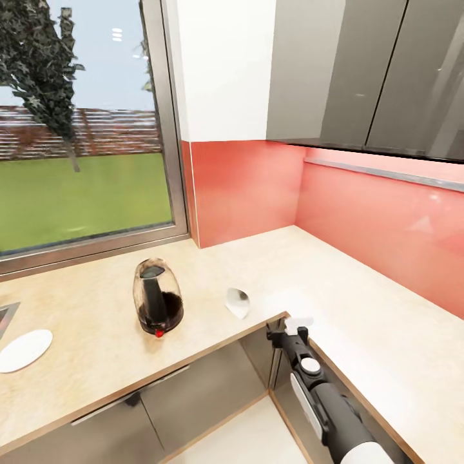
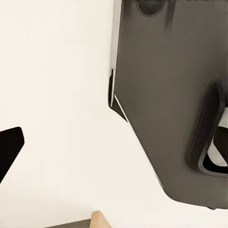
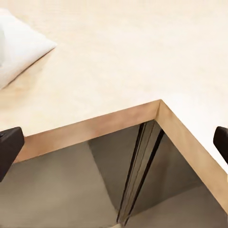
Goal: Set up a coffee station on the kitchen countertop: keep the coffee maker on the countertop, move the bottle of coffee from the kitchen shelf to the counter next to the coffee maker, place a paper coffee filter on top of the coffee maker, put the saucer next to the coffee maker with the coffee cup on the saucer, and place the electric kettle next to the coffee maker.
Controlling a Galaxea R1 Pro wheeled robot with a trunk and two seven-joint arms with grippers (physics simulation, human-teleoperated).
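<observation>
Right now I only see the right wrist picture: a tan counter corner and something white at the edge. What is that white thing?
Observer: In the head view it is the paper coffee filter, lying on the kitchen countertop.
Operator: Is anything else up there?
Observer: Yes, the electric kettle stands upright to the filter's left, apart from it.
Operator: And further along?
Observer: The saucer lies near the head view's left edge, with nothing on it.
</observation>
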